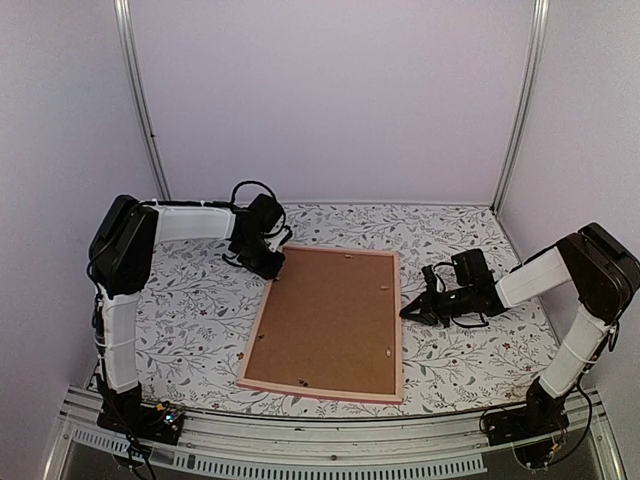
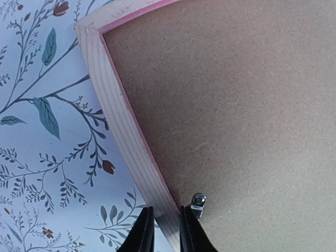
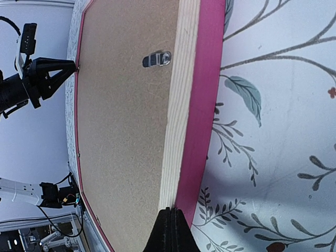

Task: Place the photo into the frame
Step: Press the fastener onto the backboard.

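Frame (image 1: 325,325) lies face down on floral table (image 1: 200,290), brown backing board (image 2: 236,105) up. My left gripper (image 2: 166,226) at far left corner, fingers part open over pink left rail, one each side; metal clip (image 2: 198,202) just beside inner finger. My right gripper (image 3: 169,226) fully closed, empty, tip against right rail of frame.

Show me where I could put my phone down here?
Free: the tablecloth between the left arm and the frame, the strip behind it, the near-right corner. Crowded at the left gripper and right gripper, at the frame's edges.
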Robot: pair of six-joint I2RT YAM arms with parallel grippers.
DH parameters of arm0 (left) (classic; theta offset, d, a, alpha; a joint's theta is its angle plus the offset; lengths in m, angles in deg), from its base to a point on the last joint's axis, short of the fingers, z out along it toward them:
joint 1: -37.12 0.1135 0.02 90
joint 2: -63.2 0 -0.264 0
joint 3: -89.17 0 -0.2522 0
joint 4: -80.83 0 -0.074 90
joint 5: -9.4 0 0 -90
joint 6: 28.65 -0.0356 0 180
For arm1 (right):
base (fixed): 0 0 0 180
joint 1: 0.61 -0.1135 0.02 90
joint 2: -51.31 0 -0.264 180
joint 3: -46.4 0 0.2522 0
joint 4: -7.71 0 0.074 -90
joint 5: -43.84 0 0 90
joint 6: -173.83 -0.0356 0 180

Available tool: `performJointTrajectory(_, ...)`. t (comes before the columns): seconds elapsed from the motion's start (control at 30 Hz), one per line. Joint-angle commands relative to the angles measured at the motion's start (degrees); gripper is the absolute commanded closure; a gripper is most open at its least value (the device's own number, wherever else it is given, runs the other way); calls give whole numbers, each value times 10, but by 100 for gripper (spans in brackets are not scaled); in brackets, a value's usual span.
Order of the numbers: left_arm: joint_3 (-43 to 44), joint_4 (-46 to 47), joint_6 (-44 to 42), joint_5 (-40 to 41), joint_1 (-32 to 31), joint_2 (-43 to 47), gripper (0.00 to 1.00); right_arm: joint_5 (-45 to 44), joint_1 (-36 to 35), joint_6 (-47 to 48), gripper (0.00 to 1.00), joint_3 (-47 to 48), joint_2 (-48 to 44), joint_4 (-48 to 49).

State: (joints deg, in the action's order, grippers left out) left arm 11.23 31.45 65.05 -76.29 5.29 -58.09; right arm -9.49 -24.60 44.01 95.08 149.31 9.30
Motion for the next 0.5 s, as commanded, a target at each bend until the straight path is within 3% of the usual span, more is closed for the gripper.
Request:
performJointTrajectory(0.0,-4,33,8,-33,3,15,81,-12,-4,4,100,-18,17,-29)
performJointTrajectory(0.13,-5,33,10,-45,2,20,75,-12,-4,4,100,-21,17,-27)
performJointTrajectory(0.3,-5,36,14,-82,2,26,57,-13,-4,4,100,-23,16,-25)
performJointTrajectory(0.47,-4,32,10,-77,0,16,54,-13,-4,5,100,-26,15,-24)
